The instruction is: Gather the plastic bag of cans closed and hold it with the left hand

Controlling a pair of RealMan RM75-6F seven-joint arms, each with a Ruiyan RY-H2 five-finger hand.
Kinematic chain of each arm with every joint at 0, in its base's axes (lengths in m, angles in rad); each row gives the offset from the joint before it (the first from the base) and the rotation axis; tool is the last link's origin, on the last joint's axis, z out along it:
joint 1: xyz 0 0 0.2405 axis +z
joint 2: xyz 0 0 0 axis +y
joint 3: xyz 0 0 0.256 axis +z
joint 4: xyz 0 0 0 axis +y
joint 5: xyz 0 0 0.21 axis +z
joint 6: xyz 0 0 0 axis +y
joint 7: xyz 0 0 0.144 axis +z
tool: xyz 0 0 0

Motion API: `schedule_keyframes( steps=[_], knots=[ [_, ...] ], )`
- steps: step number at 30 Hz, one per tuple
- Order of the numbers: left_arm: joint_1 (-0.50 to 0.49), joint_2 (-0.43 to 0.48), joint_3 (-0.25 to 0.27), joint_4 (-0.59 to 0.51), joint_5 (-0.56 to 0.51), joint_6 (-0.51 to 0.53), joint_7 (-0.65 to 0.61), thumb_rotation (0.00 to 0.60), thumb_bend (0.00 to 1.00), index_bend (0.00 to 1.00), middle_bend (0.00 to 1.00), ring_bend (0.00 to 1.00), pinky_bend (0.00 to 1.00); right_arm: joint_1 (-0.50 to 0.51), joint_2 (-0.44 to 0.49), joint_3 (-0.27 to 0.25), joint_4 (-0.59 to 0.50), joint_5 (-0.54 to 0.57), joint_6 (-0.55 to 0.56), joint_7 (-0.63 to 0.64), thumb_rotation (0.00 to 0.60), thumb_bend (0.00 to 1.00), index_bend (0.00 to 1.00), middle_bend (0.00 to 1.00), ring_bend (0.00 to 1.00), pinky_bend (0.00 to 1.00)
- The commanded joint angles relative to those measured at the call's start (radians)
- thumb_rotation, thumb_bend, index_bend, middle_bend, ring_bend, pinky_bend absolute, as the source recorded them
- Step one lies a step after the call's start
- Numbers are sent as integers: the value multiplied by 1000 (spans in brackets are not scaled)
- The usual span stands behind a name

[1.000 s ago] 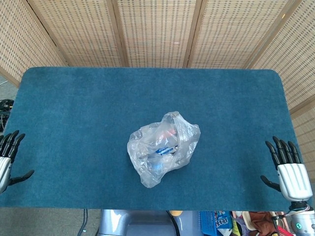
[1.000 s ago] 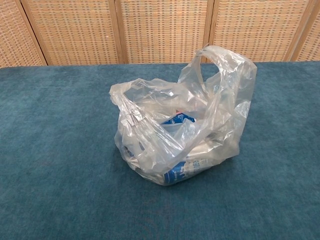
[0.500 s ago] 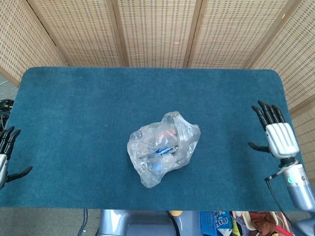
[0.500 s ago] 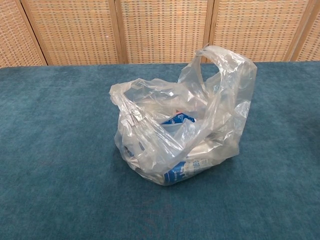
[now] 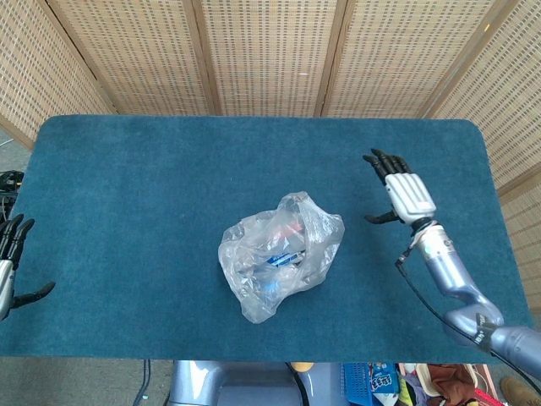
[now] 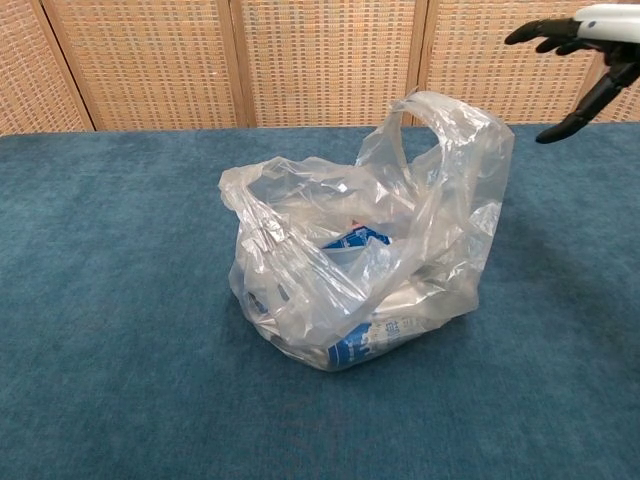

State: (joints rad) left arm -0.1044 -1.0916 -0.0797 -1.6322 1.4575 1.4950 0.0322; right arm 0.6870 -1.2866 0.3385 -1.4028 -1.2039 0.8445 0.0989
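Thin, crinkled clear plastic bag (image 5: 281, 264) slumped mid-table, mouth gaping, one handle loop standing up; blue-and-white cans (image 6: 362, 338) dimly seen inside. Table (image 5: 152, 186) covered in napped teal cloth. Right hand (image 5: 401, 193) raised above the cloth, fingers (image 5: 382, 161) spread and holding nothing, bag close by on the thumb side. Left hand (image 5: 8, 266) at table edge, fingers splayed, empty, far from bag.

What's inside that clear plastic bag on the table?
Through the bag show blue-and-white cans and something red. Crumpled plastic blurs the rest, so their number can't be told.
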Motion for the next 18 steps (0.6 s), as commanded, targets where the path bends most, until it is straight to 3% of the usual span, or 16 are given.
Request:
schedule_keyframes(
  steps=[1,11,18],
  knots=[
    [-2,-3,-5,4,-11,-4,2,600,125,0,0,0,0,45,-54,2,34,28,-34,-18,600,0,0,0,0,0],
    [-3,-12,-11,16,-34,-13,6,600,125,0,0,0,0,122,-173,40,78,79,-63,68,600,0,0,0,0,0],
    [-5,-16,-14,20,-38,-15,13,600,125,0,0,0,0,162,-239,58,129,117,-50,62,600,0,0,0,0,0]
  ],
)
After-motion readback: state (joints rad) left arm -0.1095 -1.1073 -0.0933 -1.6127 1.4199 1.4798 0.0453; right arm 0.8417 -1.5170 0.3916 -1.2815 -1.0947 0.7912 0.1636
